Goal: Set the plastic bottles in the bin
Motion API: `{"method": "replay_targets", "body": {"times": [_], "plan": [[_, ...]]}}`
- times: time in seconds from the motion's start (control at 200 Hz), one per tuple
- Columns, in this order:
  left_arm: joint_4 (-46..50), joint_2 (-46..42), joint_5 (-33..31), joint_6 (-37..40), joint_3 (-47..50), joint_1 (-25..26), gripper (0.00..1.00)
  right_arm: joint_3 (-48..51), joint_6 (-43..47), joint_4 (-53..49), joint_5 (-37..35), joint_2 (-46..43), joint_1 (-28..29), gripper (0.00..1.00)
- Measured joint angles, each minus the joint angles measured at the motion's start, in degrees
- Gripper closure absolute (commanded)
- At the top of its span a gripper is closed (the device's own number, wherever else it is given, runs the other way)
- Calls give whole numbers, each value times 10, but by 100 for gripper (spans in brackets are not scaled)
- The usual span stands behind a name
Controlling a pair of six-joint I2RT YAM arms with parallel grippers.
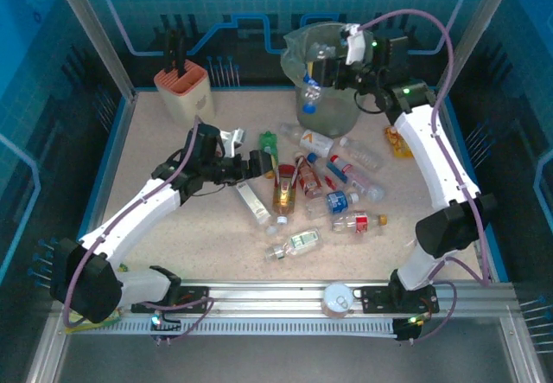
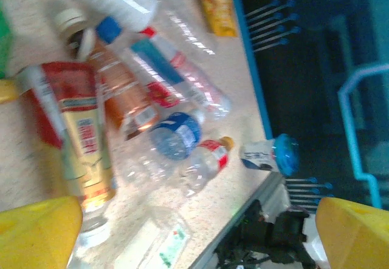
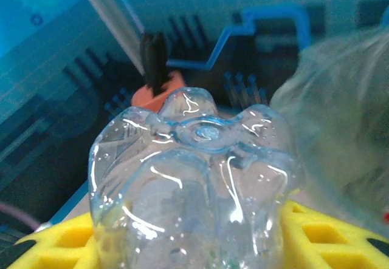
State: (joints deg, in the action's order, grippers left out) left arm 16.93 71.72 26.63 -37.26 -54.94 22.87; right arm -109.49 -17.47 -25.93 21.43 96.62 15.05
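- The right fingers (image 1: 325,75) are clenched around a clear bottle (image 3: 194,184), which hangs cap-down at the near-left rim of the bin (image 1: 344,120).
- Let go there, it could strike the rim and drop back onto the table (image 1: 164,154) rather than inside.
- The bottle is thin, glossy plastic with a lobed, petal-shaped base. A hard squeeze may buckle it, and its slick wall could slide between the fingers.
- The bin's liner is a floppy, translucent bag bunched above a rigid grey round wall. Its loose folds might catch the cap.
- The left fingers (image 1: 262,162) are spread wide and hold nothing, well above the remaining bottles (image 1: 333,188), which lie close together and partly overlapping on the speckled table.
- Closing down among them risks pinching two at once, or nudging a smooth round one so it rolls away.
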Motion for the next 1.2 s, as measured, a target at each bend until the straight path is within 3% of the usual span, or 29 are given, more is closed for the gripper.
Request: {"method": "replay_targets", "body": {"times": [0.155, 0.505, 0.83, 1.051, 1.201], "plan": [[25, 0, -53, -49, 44, -2, 1, -66, 9, 30, -48, 49, -31, 100], [68, -34, -132, -103, 70, -8, 1, -289, 92, -4, -229, 260, -42, 100], [72, -52, -162, -113, 68, -104, 1, -390, 152, -85, -285, 373, -42, 100], [70, -18, -175, -113, 40, -188, 1, -411, 162, -129, -290, 395, -43, 62], [49, 35, -185, -118, 26, -205, 1, -411, 165, -140, -289, 395, -44, 46]]}}
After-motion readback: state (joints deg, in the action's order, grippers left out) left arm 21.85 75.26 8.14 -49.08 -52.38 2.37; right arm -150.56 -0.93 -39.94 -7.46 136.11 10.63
